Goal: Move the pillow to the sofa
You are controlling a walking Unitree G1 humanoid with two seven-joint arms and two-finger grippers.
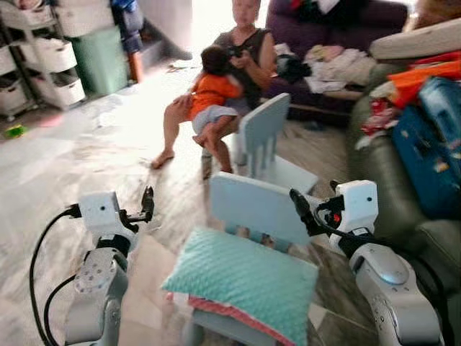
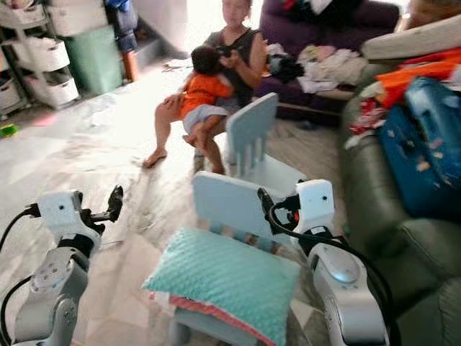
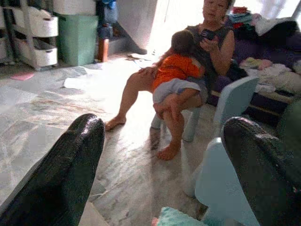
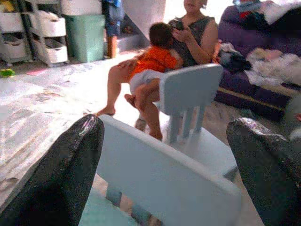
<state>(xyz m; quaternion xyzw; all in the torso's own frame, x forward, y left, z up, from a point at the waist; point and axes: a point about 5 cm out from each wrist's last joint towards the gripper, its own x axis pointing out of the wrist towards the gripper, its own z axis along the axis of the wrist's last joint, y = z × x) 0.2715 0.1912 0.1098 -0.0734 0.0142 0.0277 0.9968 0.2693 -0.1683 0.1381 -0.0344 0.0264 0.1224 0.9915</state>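
the left end effector [image 1: 148,204] hovers left of the pale blue chair [image 1: 252,209], fingers spread, empty. on that chair's seat lies the pillow [image 1: 241,281], teal, bumpy-textured, red-edged underneath. right of the chair, the right end effector [image 1: 301,209] is also open, empty, with the green sofa [image 1: 403,209] beyond.

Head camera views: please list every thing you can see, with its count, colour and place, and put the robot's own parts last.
pillow: one, teal with a pink edge, on the near chair's seat
chairs: two, pale blue, one behind the other on the floor
sofa: one, dark green, at the right, piled with a blue bag and orange cloth
purple sofa: one, at the back, with clothes on it
people: two, seated beyond the chairs
white drawers: one rack, far left
green bin: one, beside the drawers
left gripper: jaws open, left of the pillow
right gripper: jaws open, by the near chair's back
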